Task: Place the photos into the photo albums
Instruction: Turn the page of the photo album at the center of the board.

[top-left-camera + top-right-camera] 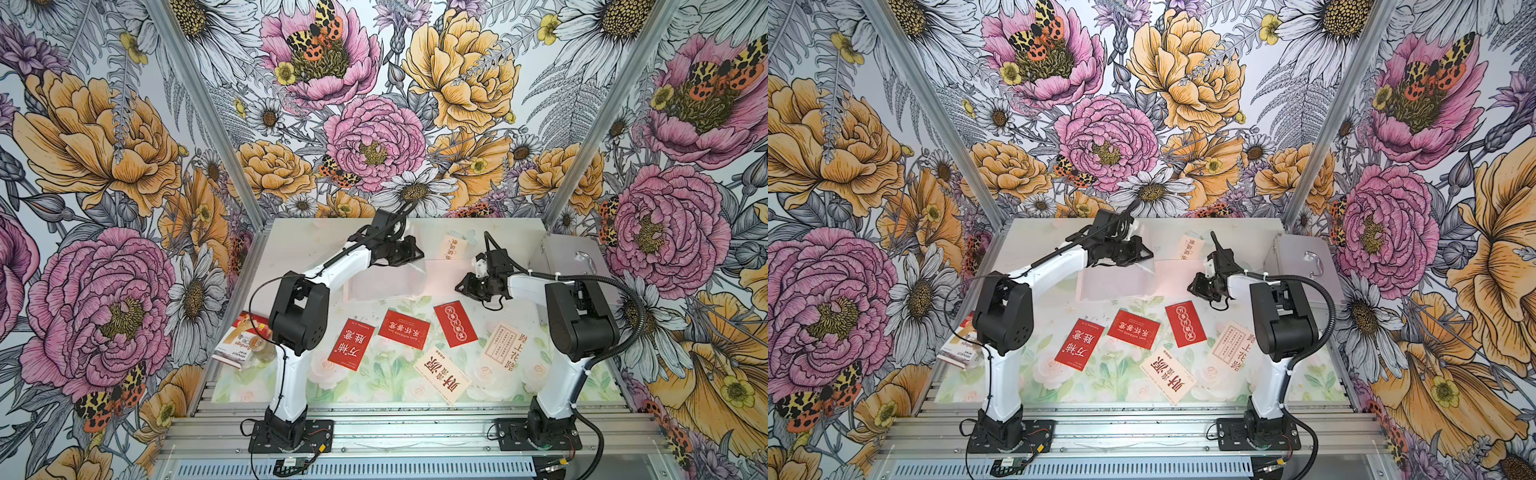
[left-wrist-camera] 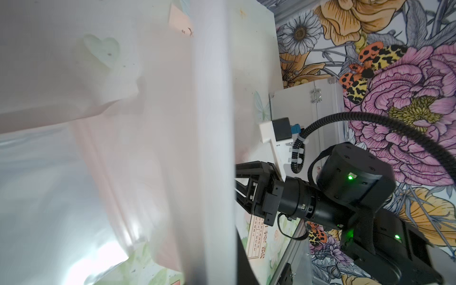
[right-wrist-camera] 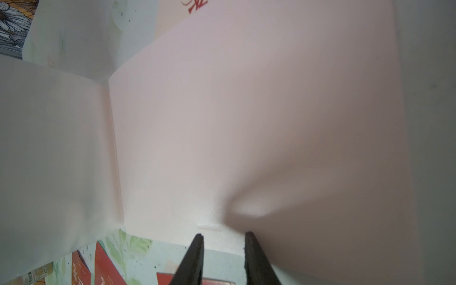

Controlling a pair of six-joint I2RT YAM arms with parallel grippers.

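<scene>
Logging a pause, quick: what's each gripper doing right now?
Left gripper: at the photo album, jaws hidden, cannot tell.
Right gripper: open, holding nothing.

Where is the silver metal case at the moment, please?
In both top views, the silver metal case sits at the table's far right edge, just beyond the right arm.

The pale-pink photo album (image 1: 436,276) lies open mid-counter. Three red photos (image 1: 404,328) and two cream photos (image 1: 443,374) lie flat at its 6 o'clock. Another cream photo (image 1: 452,246) lies at 12 o'clock.
</scene>
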